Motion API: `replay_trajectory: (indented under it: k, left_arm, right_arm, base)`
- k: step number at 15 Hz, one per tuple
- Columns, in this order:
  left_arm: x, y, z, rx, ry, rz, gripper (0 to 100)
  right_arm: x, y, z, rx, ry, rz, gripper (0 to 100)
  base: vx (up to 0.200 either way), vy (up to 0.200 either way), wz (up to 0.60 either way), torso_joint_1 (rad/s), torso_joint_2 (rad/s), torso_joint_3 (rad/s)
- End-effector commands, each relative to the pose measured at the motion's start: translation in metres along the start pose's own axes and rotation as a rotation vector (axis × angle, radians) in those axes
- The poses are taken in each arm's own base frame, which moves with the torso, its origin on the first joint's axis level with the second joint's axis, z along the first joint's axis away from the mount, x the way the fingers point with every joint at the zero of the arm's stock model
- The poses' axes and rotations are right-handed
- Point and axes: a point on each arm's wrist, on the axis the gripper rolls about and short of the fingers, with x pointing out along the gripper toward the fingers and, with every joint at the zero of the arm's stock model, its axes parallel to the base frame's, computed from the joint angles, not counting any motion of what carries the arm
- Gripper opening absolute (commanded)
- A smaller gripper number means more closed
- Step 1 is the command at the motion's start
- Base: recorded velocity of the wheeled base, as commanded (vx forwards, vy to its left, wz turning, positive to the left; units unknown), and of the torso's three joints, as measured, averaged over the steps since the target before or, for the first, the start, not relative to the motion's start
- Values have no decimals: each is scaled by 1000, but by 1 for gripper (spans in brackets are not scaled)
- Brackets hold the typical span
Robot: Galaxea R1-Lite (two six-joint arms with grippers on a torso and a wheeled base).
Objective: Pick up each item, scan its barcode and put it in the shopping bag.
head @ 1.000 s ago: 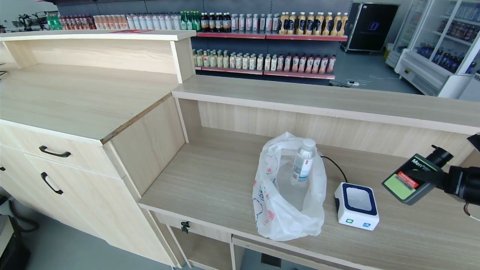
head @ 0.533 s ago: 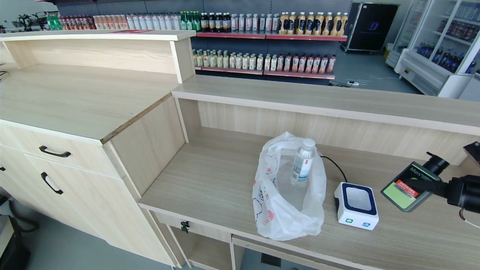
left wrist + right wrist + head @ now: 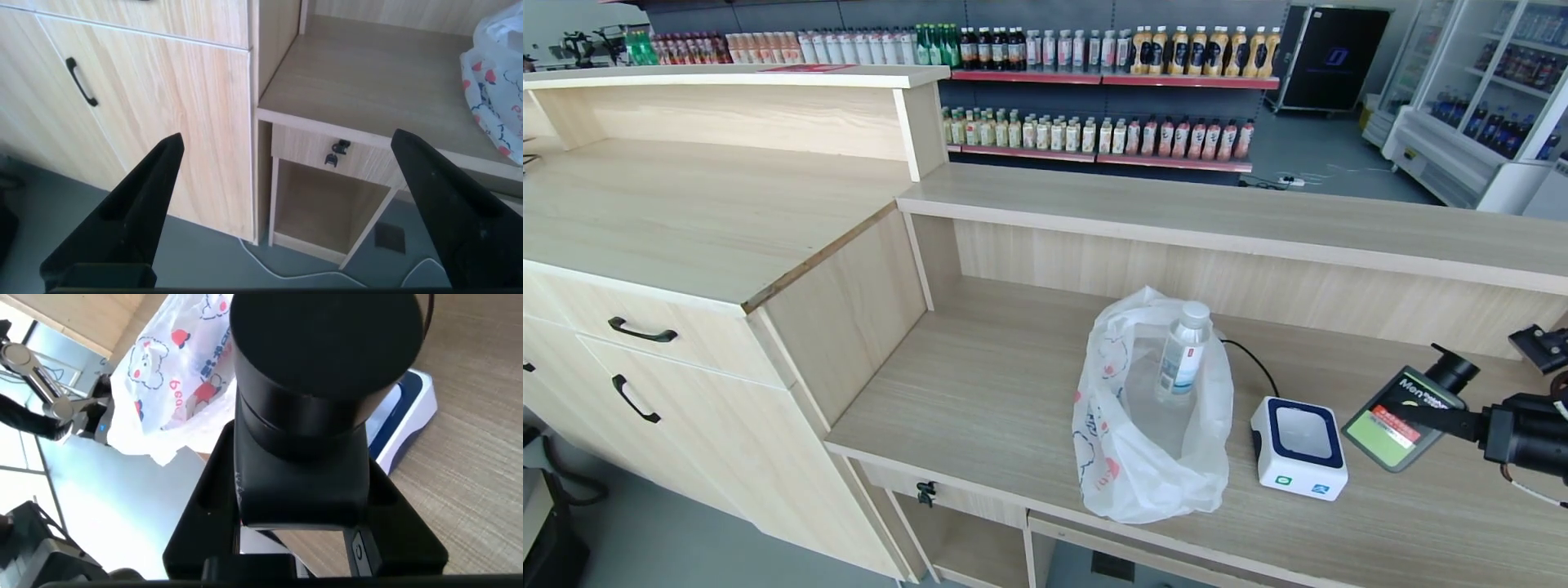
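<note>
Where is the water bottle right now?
In the head view, the water bottle stands upright inside the shopping bag on the counter, just left of the white scanner.

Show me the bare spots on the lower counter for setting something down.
Widest: the counter between the side panel and the shopping bag. Also the front strip right of the scanner. Crowded: bag and scanner sit close, cable behind.

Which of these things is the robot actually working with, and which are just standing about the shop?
In the job: dark bottle, held in the right gripper; scanner; bag; water bottle, already standing in the bag.

Just standing about: drink shelves; fridge; drawers.
</note>
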Motion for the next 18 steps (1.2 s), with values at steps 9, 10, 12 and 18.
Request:
replay_trajectory:
  k: [9,10,12,18]
  left_arm:
    - [0,0,0,0,0,1,100]
    - [0,0,0,0,0,1,100]
    - [0,0,0,0,0,1,100]
    - [0,0,0,0,0,1,100]
  right_arm:
    - [34,-14,2,-45,19,73,0]
    - [35,-15,5,-51,15,73,0]
    - [38,-15,6,-50,18,82,0]
    - [41,-17,6,-55,18,85,0]
  base:
    - [0,0,0,0,0,0]
    - [0,0,0,0,0,0]
    - [0,0,0,0,0,0]
    - [0,0,0,0,0,0]
